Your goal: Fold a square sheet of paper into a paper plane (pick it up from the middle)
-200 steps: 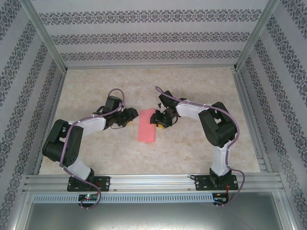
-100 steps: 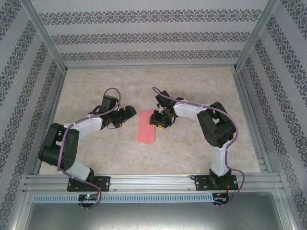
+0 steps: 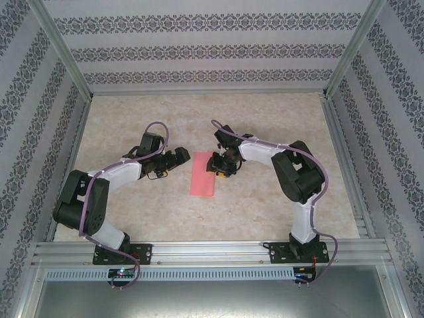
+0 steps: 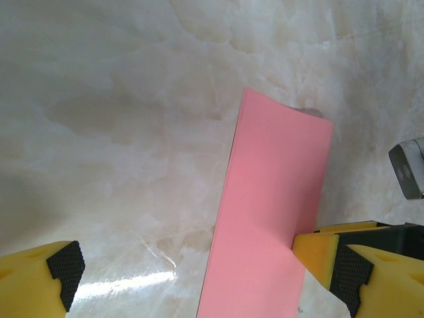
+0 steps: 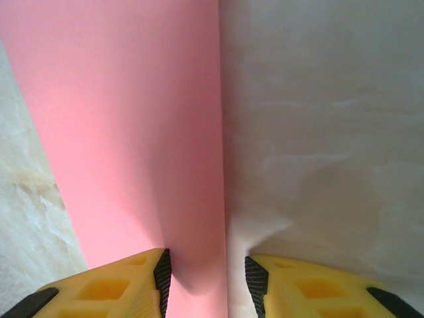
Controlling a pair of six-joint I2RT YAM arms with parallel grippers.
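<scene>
In the middle of the desk [image 3: 265, 126]: the sheet of paper [image 3: 204, 173] lies flat as a narrow salmon-pink rectangle. I read it as the square already folded in half. Its long sides run away from the arm bases, slightly tilted.

Left tool [image 3: 176, 159]: just beside the paper's left long side. On its wrist camera the jaws stand wide apart and hold nothing. One finger [image 4: 318, 255] hovers near the strip's edge and the other above bare desk, well clear.

Right tool [image 5: 202, 278]: near the middle of the paper's right side. The jaws are parted by a narrow gap, and the strip's long edge runs up between the pads. I see no pinch. I cannot tell whether the pads press down on the sheet.

Handling: I judge it very light, thin and limp. It will likely skate on this smooth marbled surface at the least brush. Any crease I put in stays for good.

Where to take hold: lying flat, it offers the pads no lip. I would pin it with one tool and tease up a long edge with the other. I would pinch near the middle of its length, as the task asks. A corner hold would let it droop and twist.

Risk: a dragged finger could skew the fold or crumple the edge.
</scene>
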